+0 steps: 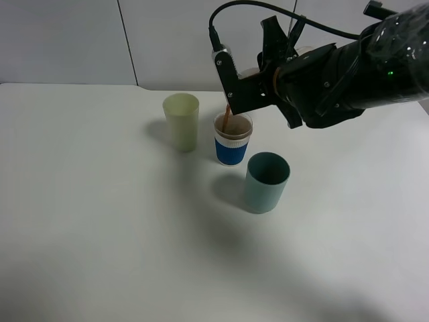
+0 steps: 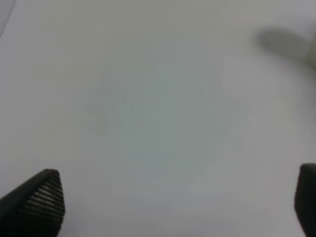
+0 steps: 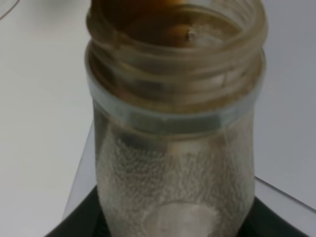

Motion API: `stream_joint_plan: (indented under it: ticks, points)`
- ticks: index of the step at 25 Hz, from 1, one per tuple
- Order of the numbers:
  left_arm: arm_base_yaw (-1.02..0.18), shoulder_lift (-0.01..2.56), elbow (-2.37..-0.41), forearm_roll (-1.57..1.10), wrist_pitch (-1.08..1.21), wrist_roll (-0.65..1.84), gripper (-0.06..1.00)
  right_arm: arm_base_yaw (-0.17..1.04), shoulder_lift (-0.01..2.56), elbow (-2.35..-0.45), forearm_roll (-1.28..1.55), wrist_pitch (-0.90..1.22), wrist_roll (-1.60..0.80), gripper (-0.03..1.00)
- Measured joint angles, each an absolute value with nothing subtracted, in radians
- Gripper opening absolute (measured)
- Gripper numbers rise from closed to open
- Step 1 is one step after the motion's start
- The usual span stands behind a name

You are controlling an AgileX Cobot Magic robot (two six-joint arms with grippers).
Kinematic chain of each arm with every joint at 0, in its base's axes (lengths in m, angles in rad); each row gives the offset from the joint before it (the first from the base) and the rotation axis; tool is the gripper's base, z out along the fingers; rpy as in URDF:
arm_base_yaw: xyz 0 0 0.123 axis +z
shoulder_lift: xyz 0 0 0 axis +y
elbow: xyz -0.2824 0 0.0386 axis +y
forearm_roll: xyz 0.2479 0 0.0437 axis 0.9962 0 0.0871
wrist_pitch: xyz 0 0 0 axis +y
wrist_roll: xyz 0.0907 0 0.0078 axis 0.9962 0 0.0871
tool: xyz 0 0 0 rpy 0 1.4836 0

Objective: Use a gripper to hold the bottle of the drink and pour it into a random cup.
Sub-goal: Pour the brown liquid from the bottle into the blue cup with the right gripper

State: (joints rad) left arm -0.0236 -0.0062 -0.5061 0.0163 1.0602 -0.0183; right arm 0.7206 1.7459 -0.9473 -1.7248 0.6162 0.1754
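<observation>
Right hand (image 1: 249, 86) pouring from the drink bottle (image 3: 173, 148).
It pinches the tilted bottle above the blue-banded cup (image 1: 232, 149) by the far edge of the tabletop (image 1: 100, 235); left hand (image 2: 177, 202) spread.

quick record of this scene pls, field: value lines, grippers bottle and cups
right gripper: shut on the bottle, holding it tilted above the cup
bottle: mouth angled down, brown stream running out
cup: blue band, upright, receiving the stream
tumbler: pale yellow-green, upright, left of the cup, apart
teal cup: upright, nearer the camera, apart
left gripper: open, holding nothing, above the table
</observation>
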Motion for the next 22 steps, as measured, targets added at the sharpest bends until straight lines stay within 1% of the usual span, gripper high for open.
stream_joint_plan:
  ticks: [22]
  points:
    - [-0.024, -0.006, -0.506, 0.016, 1.060, -0.018, 0.93, 0.721, 1.746, -0.947, -1.726, 0.616, 0.108, 0.37]
